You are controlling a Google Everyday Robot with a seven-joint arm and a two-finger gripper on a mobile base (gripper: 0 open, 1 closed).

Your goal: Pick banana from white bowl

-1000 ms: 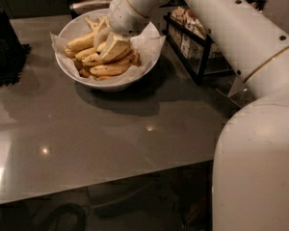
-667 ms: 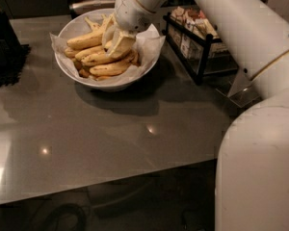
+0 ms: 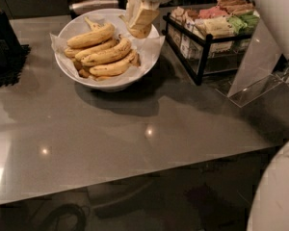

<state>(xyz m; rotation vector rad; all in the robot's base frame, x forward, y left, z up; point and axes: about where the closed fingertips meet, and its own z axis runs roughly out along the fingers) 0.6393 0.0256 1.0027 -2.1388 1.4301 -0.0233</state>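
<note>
tool above white bowl right rim, clamping banana; longer bananas piled in bowl.

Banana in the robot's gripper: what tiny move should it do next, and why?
Probably lift a little higher, then away from the white bowl. The gripper seems shut on the banana, which hangs just above the bowl's right rim, with the other bananas piled below. More height would likely stop it bumping the rim or pile.
</note>
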